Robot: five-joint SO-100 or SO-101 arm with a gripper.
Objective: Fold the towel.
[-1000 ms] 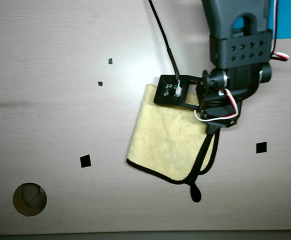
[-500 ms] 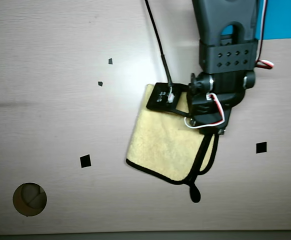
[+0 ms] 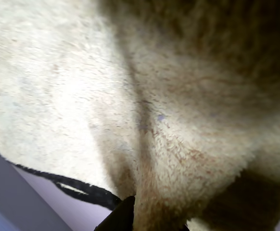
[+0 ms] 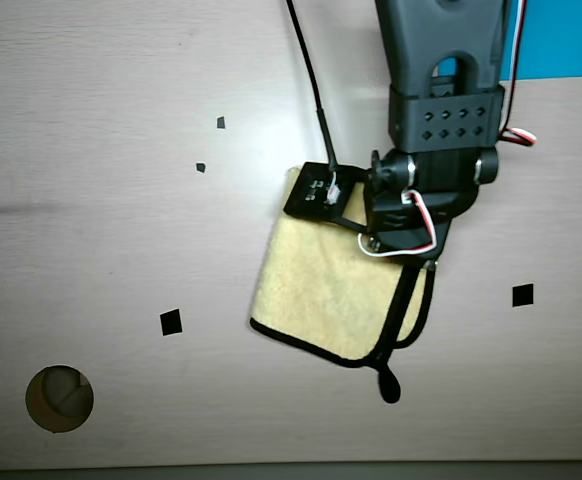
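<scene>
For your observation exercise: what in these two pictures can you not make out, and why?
- Pincer tips: in the overhead view the arm covers them; in the wrist view only a dark sliver shows at the bottom edge.
- Towel top edge: overhead, under the arm and camera mount.
- Towel outline: wrist view, too close, cropped, blurred.

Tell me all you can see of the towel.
The towel is pale yellow, fuzzy terry with thin black edging and a small black loop at its lower corner in the overhead view. It lies on the table, tilted, apparently folded over. The arm covers its upper right part. In the wrist view, cloth bunches at the gripper.
</scene>
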